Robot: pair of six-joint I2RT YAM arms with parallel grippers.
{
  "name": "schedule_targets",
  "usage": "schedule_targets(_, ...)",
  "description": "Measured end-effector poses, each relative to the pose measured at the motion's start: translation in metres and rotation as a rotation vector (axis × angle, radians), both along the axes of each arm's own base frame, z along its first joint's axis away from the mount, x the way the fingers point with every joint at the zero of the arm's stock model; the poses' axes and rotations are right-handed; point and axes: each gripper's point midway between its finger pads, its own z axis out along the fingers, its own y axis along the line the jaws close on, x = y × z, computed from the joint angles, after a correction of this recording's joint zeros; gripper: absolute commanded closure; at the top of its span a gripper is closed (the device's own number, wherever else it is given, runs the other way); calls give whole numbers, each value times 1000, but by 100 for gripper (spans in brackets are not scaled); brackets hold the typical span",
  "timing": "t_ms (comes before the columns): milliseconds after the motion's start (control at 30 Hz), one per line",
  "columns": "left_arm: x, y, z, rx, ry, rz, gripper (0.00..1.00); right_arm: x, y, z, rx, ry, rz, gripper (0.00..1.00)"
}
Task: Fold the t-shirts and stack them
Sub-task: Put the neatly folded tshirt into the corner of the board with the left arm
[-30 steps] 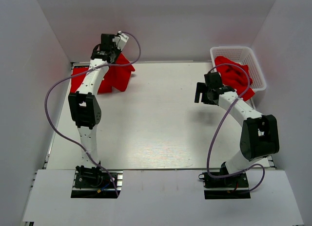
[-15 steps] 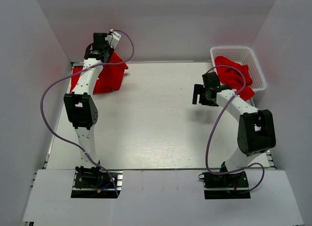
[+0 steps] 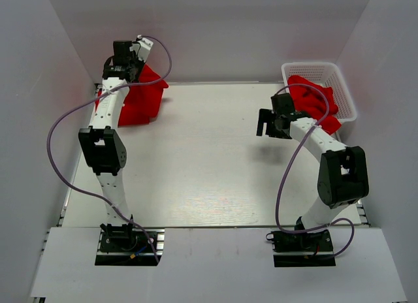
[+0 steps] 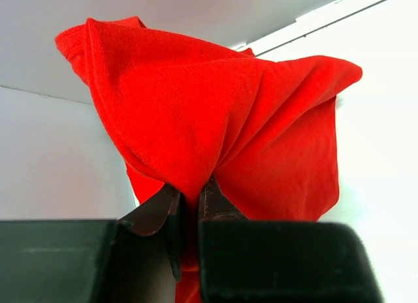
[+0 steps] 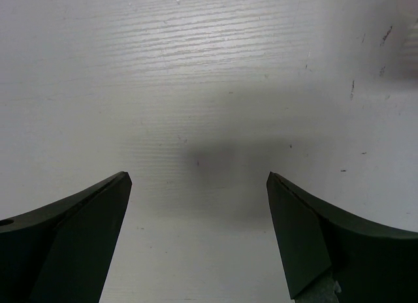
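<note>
A bright red t-shirt (image 3: 140, 100) is bunched at the table's far left corner, partly lifted. My left gripper (image 3: 124, 63) is shut on a fold of it; in the left wrist view the cloth (image 4: 215, 113) hangs from between the fingers (image 4: 219, 202) and fills most of the frame. More red t-shirts (image 3: 313, 102) are heaped in the white basket (image 3: 343, 87) at the far right, spilling over its near rim. My right gripper (image 3: 266, 125) is open and empty over bare table, left of the basket; its wrist view (image 5: 198, 179) shows only white tabletop.
White walls close in the table on the left, far and right sides. The left arm's purple cable (image 3: 62, 127) loops out toward the left wall. The right arm's cable (image 3: 287, 179) arcs beside that arm.
My left gripper has moved left and toward the far wall, dragging the red t-shirt with it into the corner. My right gripper has barely shifted.
</note>
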Motion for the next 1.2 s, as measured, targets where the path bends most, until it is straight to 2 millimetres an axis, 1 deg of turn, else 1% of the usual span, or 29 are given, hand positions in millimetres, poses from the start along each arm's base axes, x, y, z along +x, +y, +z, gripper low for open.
schedule_targets(200,-3,11,-9,-13,23,3,100,3,2,-5,1,14,-2,10)
schedule_targets(333,-4,24,-16,-11,37,28,100,4,2,-8,0,27,-5,10)
schedule_targets(533,-1,55,-16,14,16,108,100,10,4,-7,4,29,-12,10)
schedule_targets(633,3,70,-20,22,6,140,100,15,6,-5,7,24,-13,10)
schedule_targets(733,9,82,-33,22,12,154,100,18,7,-5,6,23,-14,10)
schedule_targets(1000,22,107,-90,27,84,187,100,20,7,-3,-10,29,-16,10)
schedule_targets(1067,23,113,-99,31,95,196,100,20,7,-2,-12,30,-17,10)
schedule_targets(1200,25,125,-104,34,92,218,100,21,9,-3,-18,38,-15,10)
